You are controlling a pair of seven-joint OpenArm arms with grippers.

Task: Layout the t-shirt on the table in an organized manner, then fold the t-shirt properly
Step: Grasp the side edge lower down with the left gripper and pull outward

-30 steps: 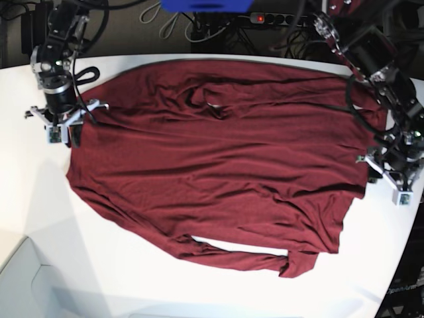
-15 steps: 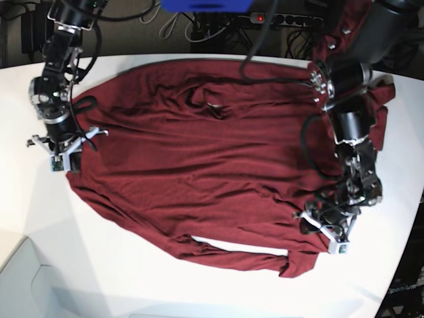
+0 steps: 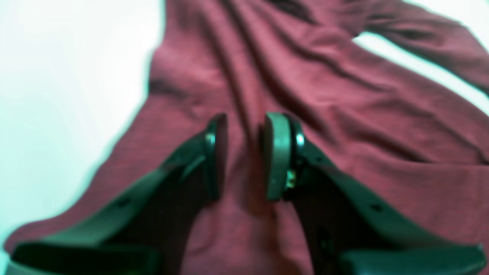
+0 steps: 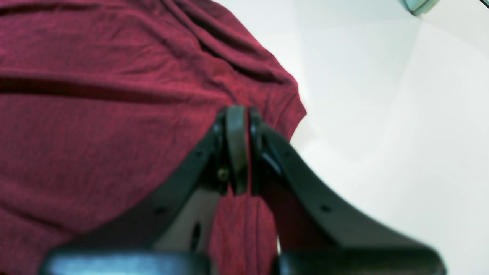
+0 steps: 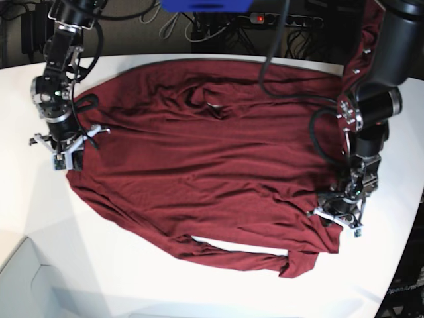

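**Bright overhead light, soft wrist views**

The glossy white surface glares nearly blown out, with a faint shadow toward 7 o'clock. Both wrist views are blurred, the left tinted greenish; the dark maroon jersey shirt shows shadowed creases.

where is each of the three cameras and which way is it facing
base: overhead, looking down on the t-shirt spread on the table; both arms show, right gripper at image left, left gripper at image right.
left wrist: on the left arm, facing along its parted jaws onto wrinkled cloth.
right wrist: on the right arm, facing along its shut jaws at the shirt's edge.
shared: all three show the t-shirt and table.
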